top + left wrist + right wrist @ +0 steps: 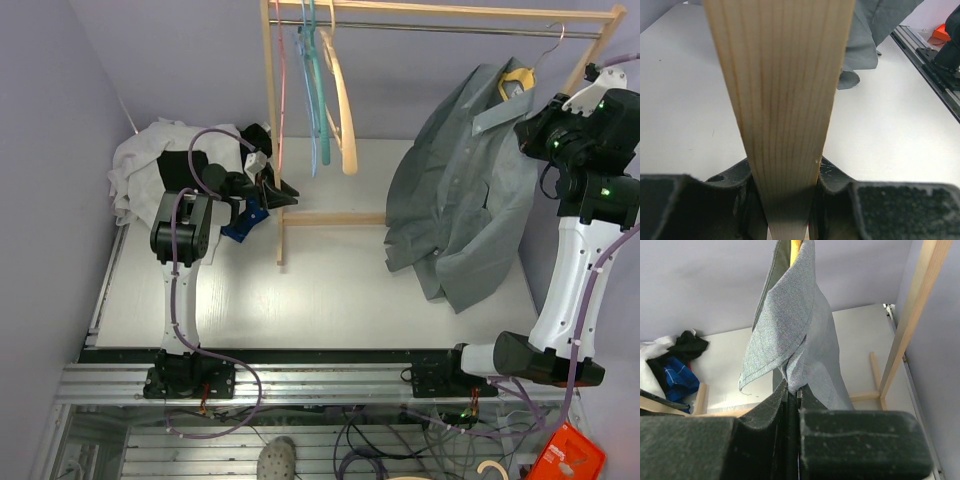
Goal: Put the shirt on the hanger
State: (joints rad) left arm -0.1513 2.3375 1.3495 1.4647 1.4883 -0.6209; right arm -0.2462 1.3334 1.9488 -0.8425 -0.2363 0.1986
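Observation:
The grey shirt [460, 200] hangs from the yellow hanger [516, 80], whose metal hook [553, 42] sits on the rack's rail at the right; its lower part rests on the table. My right gripper [524, 128] is beside the collar, shut on a fold of the shirt [790, 335]. The fabric is pinched between the jaws of the right gripper [792, 390], and a bit of yellow hanger [795, 246] shows above. My left gripper [278, 193] is at the rack's left post. In the left wrist view the left gripper [785, 175] is shut on a wooden bar [782, 90] of the rack.
Pink, teal and cream hangers [322, 90] hang on the rail's left end. A pile of white, black and dark blue clothes [150, 165] lies at the back left. The rack's base bar [335, 218] crosses the table. Walls stand close on both sides.

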